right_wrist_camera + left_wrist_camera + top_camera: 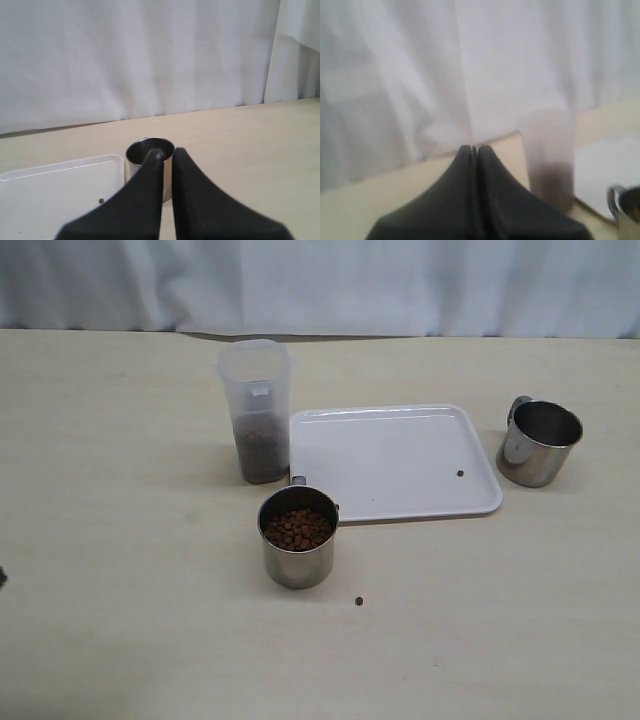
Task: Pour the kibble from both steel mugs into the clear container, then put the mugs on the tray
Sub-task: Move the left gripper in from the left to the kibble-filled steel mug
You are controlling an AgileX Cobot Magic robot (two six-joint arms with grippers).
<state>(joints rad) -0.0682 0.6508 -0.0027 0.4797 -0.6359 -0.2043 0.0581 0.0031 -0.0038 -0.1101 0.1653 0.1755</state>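
Two mugs stood upright on the table [120,540], neither of them on the tray [395,455]. I saw the full mug [298,552] close against the tray's near left corner, though I could not tell whether they touched; kibble [298,529] filled it partway. My empty mug [540,445] sat off the tray's right edge, a little apart, showing bare steel inside. At the tray's far left corner the container [256,410] stood upright beside the rim, its lower part dark with kibble. One pellet [460,473] lay on the tray toward its right side, and a second pellet [359,601] lay on the table near the full mug. On the left gripper [474,148] the jaws were pressed together on nothing, with the blurred container beyond them against the white curtain [395,75]. On the right gripper [167,152] the jaws were closed to a thin slit, also empty, and pointed at the empty mug with the tray alongside.
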